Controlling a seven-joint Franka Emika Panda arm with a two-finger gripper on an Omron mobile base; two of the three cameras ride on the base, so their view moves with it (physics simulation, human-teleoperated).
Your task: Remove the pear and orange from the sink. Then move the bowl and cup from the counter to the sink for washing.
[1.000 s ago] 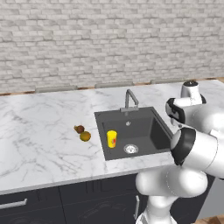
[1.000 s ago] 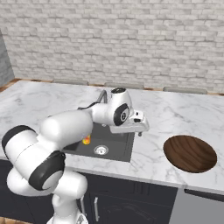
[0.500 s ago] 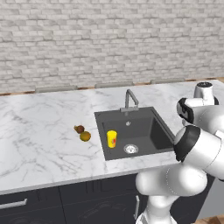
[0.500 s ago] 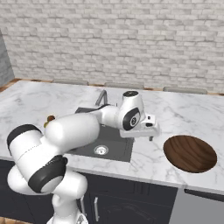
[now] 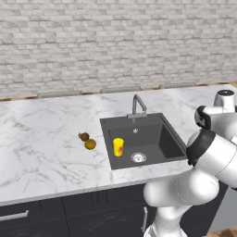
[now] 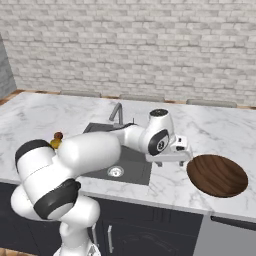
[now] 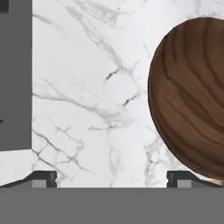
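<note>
The dark wooden bowl [image 6: 217, 175] sits on the marble counter to the right of the sink [image 5: 159, 121]. My gripper [image 6: 174, 160] hovers over the counter between sink and bowl, jaws wide open and empty. In the hand view the bowl [image 7: 192, 100] fills the right side, its rim just above one of my fingertips [image 7: 179, 177], and the sink's edge [image 7: 15, 74] runs down the left. The yellow cup [image 5: 118, 146] stands upright inside the basin near its left wall. Left of the sink, the pear [image 5: 83, 136] and the orange [image 5: 90, 144] lie close together on the counter.
A grey faucet [image 5: 136, 104] rises at the back of the sink, and a round steel drain [image 5: 138, 158] lies beside the cup. A brick wall backs the counter. Dark cabinet fronts [image 5: 69, 213] run below the counter's front edge.
My hand has swung right, from above the sink's right side to over the counter next to the bowl. The jaws stayed open. Cup, pear, orange and bowl have not moved.
</note>
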